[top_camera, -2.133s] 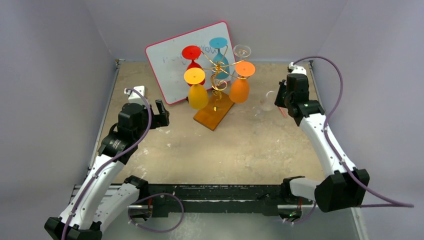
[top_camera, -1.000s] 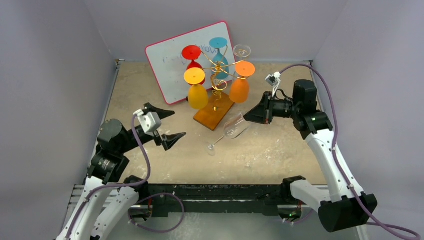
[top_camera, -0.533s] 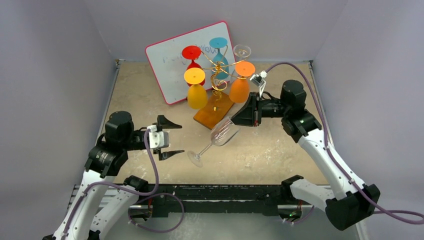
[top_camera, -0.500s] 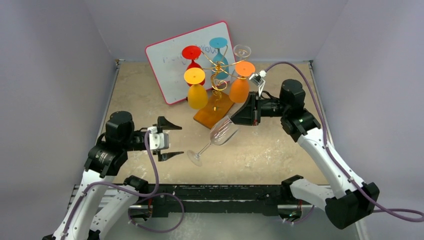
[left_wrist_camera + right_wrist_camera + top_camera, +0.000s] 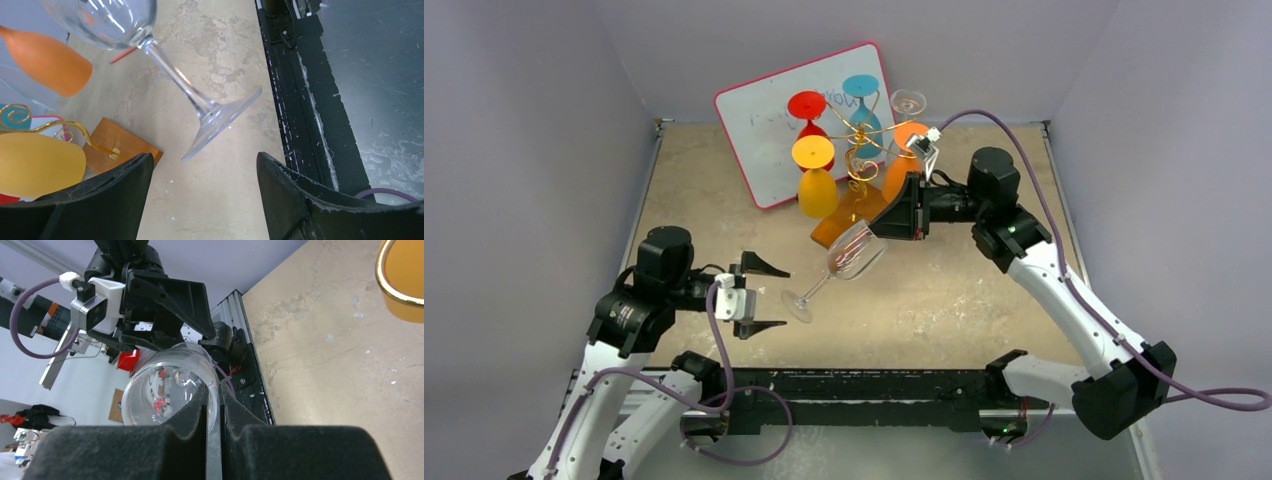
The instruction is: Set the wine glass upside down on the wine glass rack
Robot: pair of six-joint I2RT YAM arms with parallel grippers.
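right hand [image 5: 876,234] pinches the tilted glass [image 5: 848,256] by its rim above the tabletop [image 5: 944,290], foot toward the wide-open left hand [image 5: 766,297], near the rack [image 5: 832,223].

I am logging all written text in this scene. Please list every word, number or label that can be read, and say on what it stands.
On the whiteboard: faint handwriting near its top edge, too blurred to read.
On the wine glass and the wine glass rack: no text.
No other word, number or brand can be read in any view.
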